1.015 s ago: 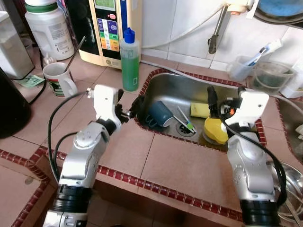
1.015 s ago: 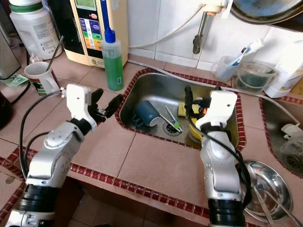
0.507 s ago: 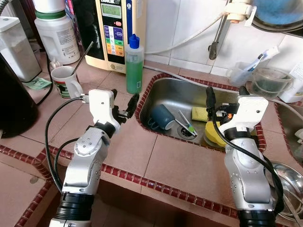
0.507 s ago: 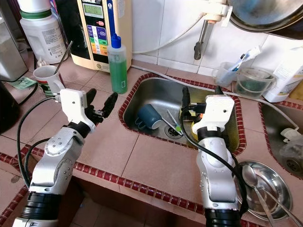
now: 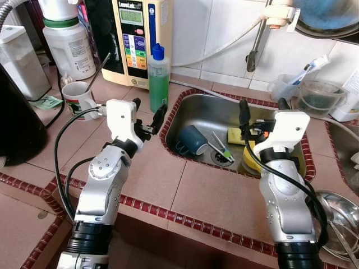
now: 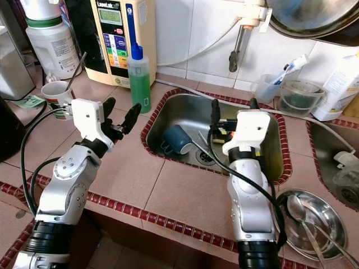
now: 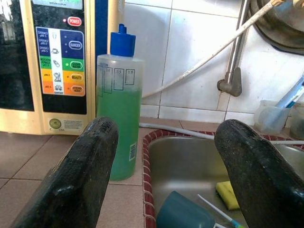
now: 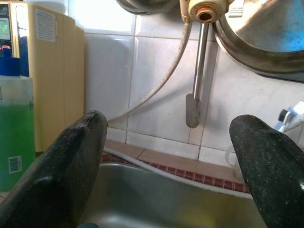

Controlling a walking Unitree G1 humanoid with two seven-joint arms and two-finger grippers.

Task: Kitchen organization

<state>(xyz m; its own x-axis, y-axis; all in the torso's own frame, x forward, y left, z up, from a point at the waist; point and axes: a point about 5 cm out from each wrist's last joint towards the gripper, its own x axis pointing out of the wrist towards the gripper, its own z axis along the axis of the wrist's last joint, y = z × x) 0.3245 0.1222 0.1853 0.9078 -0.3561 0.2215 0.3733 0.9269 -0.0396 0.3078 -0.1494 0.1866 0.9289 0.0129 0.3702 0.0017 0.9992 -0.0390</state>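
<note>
Now I stand at a tiled tabletop with a steel sink set in it. My left hand floats over the tabletop by the sink's rim at nine o'clock. Its fingers are spread wide, and they pinch nothing. Just past that hand, at eleven o'clock of the sink, stands a green soap bottle with a blue cap. It is upright on the tabletop, close to the sink rim.

My right hand floats over the sink, on the three o'clock side. Its fingers are spread wide too, and it carries nothing.

Down in the sink lies a dark blue cup on its side, near the nine o'clock wall. A yellow sponge lies by the drain. A yellow bowl sits under my right arm.

A white mug with a spoon in it stands far over at nine o'clock. A faucet hangs on the wall at twelve o'clock.
</note>
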